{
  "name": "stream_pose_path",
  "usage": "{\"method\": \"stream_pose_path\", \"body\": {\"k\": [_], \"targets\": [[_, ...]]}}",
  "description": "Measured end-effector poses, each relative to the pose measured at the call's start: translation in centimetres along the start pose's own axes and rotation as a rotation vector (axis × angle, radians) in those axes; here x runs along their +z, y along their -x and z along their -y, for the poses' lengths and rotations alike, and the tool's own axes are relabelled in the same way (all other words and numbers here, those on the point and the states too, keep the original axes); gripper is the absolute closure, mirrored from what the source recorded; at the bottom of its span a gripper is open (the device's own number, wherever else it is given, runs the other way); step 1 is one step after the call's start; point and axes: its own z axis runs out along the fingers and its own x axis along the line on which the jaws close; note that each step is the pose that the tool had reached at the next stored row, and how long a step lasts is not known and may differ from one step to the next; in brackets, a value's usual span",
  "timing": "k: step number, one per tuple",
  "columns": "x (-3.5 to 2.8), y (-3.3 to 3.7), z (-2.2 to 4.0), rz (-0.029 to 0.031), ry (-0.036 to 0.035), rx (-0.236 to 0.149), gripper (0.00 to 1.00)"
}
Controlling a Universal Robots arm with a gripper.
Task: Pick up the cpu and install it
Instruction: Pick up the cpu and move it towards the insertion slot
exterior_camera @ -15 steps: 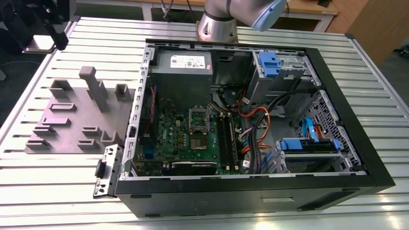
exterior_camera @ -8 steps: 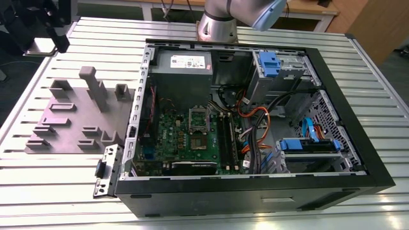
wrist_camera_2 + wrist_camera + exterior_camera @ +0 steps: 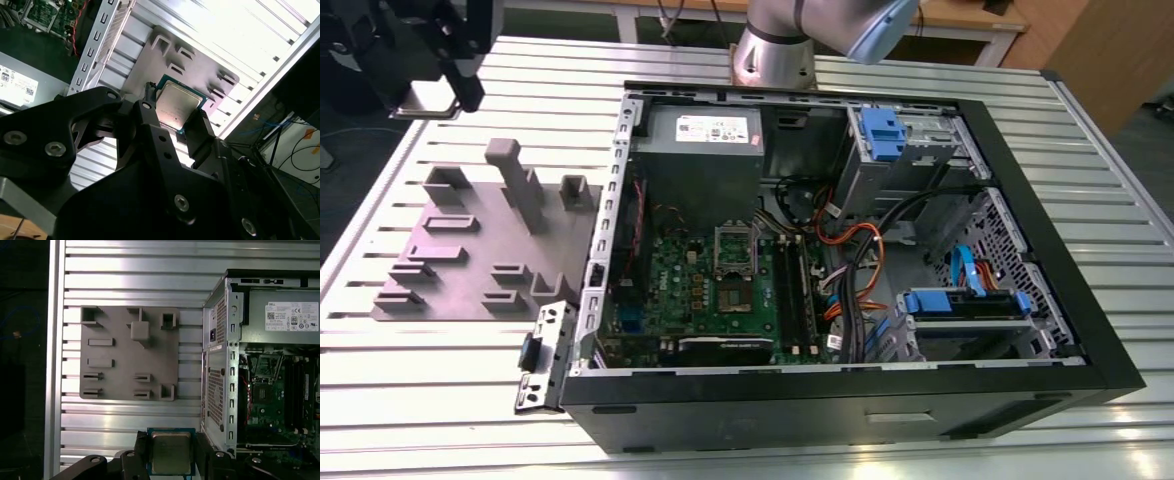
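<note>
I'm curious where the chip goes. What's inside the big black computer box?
A green motherboard with its silver socket, a grey power supply and orange cables. Whatever lies beneath them is covered.

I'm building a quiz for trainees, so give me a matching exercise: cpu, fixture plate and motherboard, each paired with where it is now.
Things:
1. cpu
2. fixture plate
3. motherboard

Places:
A. inside the open case
B. between the fingers of the gripper
C. flat on the table, beside the case

Pairs: 1-B, 2-C, 3-A
</note>
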Motion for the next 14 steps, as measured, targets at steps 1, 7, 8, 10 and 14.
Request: {"method": "stream_pose_path", "body": {"k": [1, 7, 8, 10, 14], "targets": [[0.01, 0.15, 0.01, -0.0001, -0.0001, 0.000, 0.53], [0.22, 0.34, 1.34, -0.0003, -0.0001, 0.000, 0.53], [0.27, 0.36, 1.64, -0.0001, 0.0000, 0.000, 0.53], [0.37, 0.57, 1.92, 0.0000, 0.0002, 0.000, 0.53], [0.47, 1.71, 2.05, -0.0008, 0.0001, 0.000, 0.53]]}}
